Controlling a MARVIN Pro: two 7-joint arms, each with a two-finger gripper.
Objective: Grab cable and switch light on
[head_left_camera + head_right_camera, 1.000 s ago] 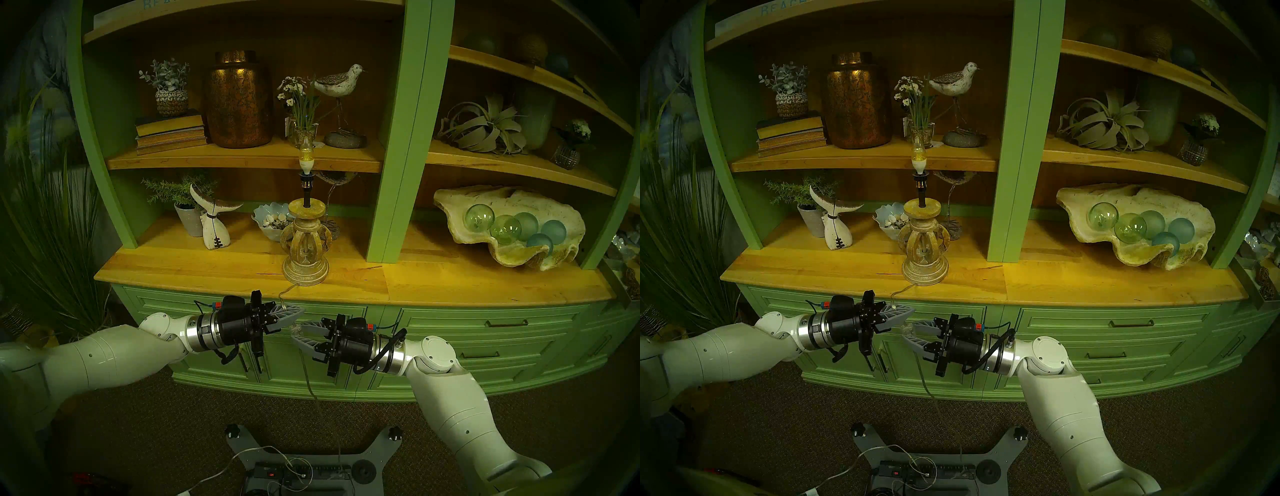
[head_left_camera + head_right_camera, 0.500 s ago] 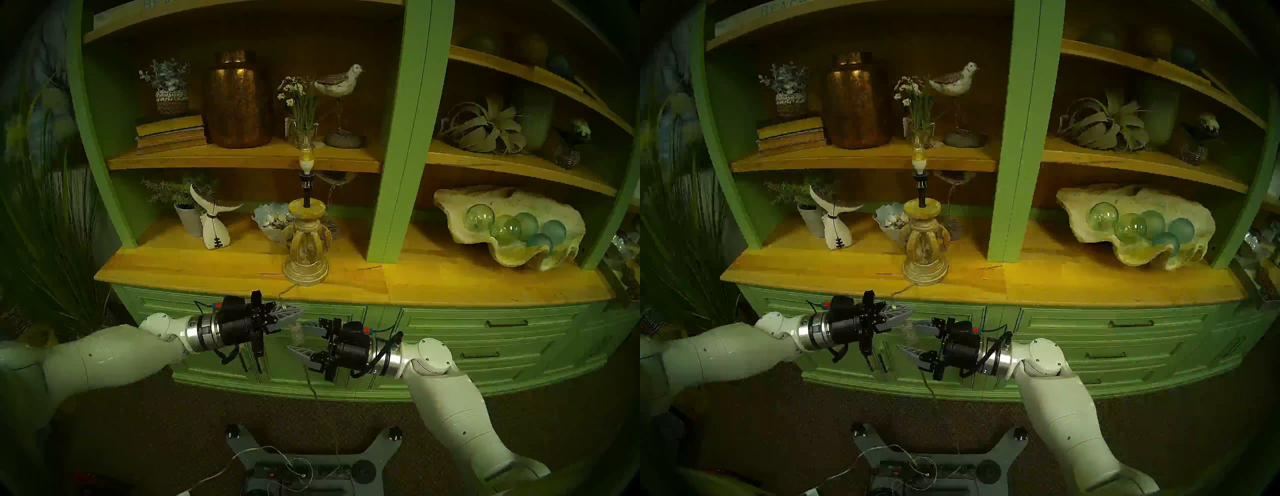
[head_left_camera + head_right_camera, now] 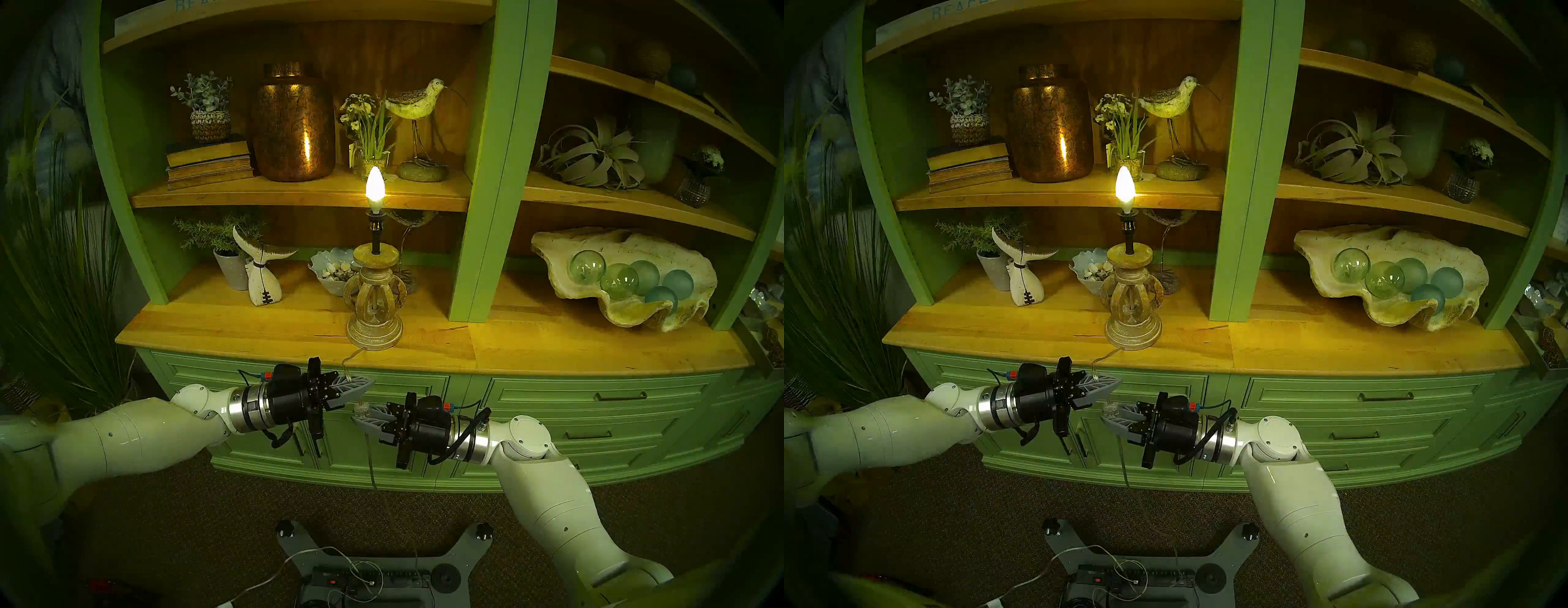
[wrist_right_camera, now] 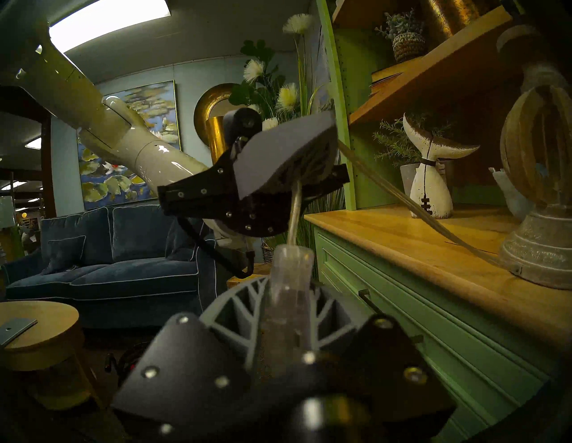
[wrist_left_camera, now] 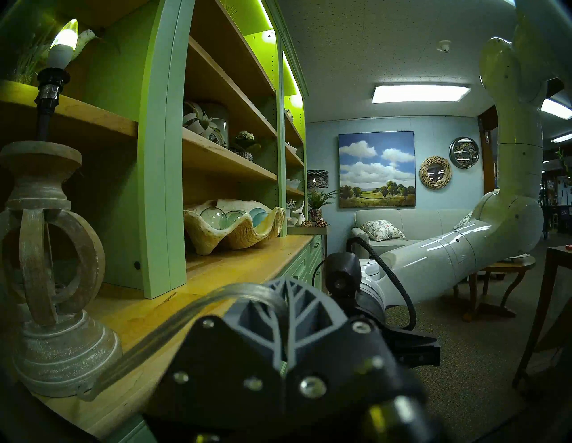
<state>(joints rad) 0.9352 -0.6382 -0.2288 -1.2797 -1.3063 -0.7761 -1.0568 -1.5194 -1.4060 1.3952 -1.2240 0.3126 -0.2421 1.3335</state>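
Bulb (image 3: 375, 183) lit on counter (image 3: 551, 344); my left jaws clamp the cable (image 3: 348, 368), right jaws squeeze its switch (image 3: 361, 409)

I face a green shelf unit (image 3: 492, 170) with a wooden counter (image 3: 594, 344) above brown carpet (image 3: 191, 530); behind, pale blue walls (image 5: 322, 161), a grey sofa (image 5: 411, 222) and ceiling panel lights (image 5: 421, 93).

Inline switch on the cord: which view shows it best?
Right wrist: the switch sits close up, clamped in the right gripper. Both head views show it only as a small clear block. Left wrist doesn't show it.
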